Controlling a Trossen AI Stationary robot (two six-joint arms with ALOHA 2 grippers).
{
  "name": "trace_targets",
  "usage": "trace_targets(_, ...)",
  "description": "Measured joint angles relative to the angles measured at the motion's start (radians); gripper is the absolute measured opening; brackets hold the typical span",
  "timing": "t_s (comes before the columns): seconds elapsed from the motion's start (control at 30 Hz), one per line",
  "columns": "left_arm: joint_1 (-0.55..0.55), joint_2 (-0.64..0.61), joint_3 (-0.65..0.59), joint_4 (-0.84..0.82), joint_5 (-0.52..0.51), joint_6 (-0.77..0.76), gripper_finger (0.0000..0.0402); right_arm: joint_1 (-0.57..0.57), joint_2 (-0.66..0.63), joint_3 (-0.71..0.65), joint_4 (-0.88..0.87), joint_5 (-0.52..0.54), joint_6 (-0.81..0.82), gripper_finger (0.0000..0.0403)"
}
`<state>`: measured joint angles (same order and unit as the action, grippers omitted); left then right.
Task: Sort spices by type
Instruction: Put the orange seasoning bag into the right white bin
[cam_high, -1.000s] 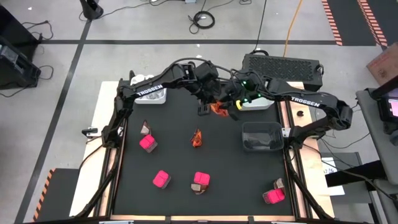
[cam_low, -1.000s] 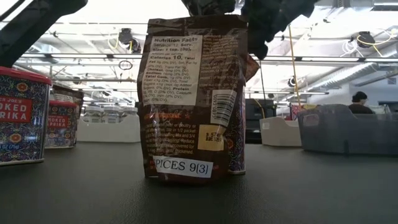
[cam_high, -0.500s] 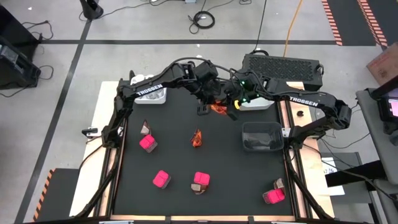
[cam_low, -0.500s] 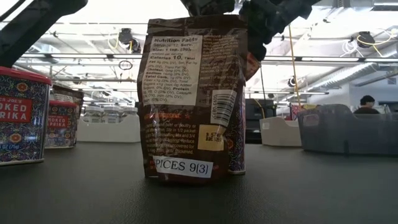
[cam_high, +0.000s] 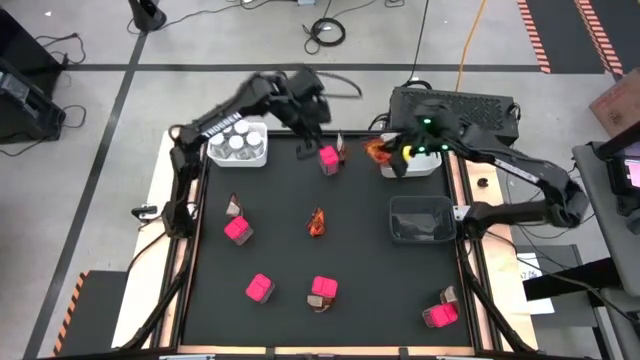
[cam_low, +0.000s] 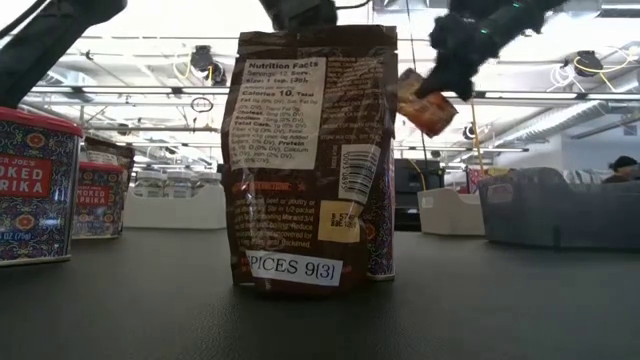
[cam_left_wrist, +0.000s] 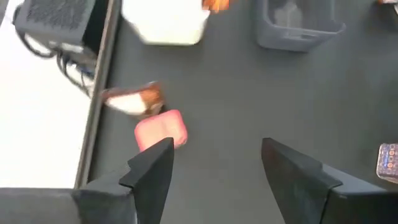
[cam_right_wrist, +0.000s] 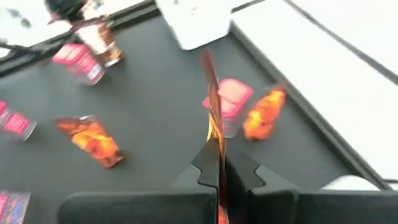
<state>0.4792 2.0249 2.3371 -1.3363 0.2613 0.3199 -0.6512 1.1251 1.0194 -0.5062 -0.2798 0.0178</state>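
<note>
The right gripper is clamped on an orange-brown sachet, its two dark fingers pressed together with the sachet's thin edge standing up between them; it holds the packet in the air at the far edge of the tabletop, at the left rim of a white bin. The left gripper, fingers spread wide and empty, hovers near the same far edge, just left of a pink cube box that has a second sachet touching its far right side.

Toward the far left corner, a second white bin holds several white-capped jars. A dark bin sits at the right edge of the black mat. Another orange sachet lies near the tabletop's centre. Pink boxes are scattered elsewhere: one toward the left edge with a brown sachet just beside it, two near the front edge, and one in the front right corner, again with a sachet beside it.

In the low view, a tall brown packet labelled "PICES 9(3)" fills the foreground, with the held sachet visible in the air beyond its upper right.
</note>
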Motion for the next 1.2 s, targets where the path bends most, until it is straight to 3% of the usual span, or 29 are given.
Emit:
trace_targets(0.1,0.059,-0.018,0.000,0.000,0.041,-0.022,0.0246,-0.054,-0.092,-0.092,0.098,0.028,0.059,0.0000)
trace_targets(0.23,0.132,-0.066,-0.025,0.026,0.135,-0.052,0.0246,-0.077,-0.188,-0.202,0.218,0.144,0.164,0.0000)
trace_targets(0.43,0.201,-0.175,-0.204,0.141,0.156,-0.099,0.0247,-0.076,-0.256,-0.282,0.267,0.281,0.237,0.0000)
trace_targets(0.83,0.265,-0.529,-0.832,0.737,0.074,-0.316,0.0247,-0.076,-0.203,-0.296,0.373,0.523,0.233,0.0000)
trace_targets(1.0,0.268,-0.621,-0.958,0.868,0.058,-0.368,0.0247,-0.076,-0.133,-0.296,0.393,0.597,0.229,0.0000)
trace_targets(1.13,0.267,-0.661,-0.993,0.871,0.047,-0.386,0.0247,-0.075,-0.081,-0.296,0.439,0.606,0.226,0.0000)
trace_targets(1.2,0.267,-0.686,-1.009,0.871,0.045,-0.392,0.0247,-0.071,-0.067,-0.301,0.445,0.669,0.239,0.0000)
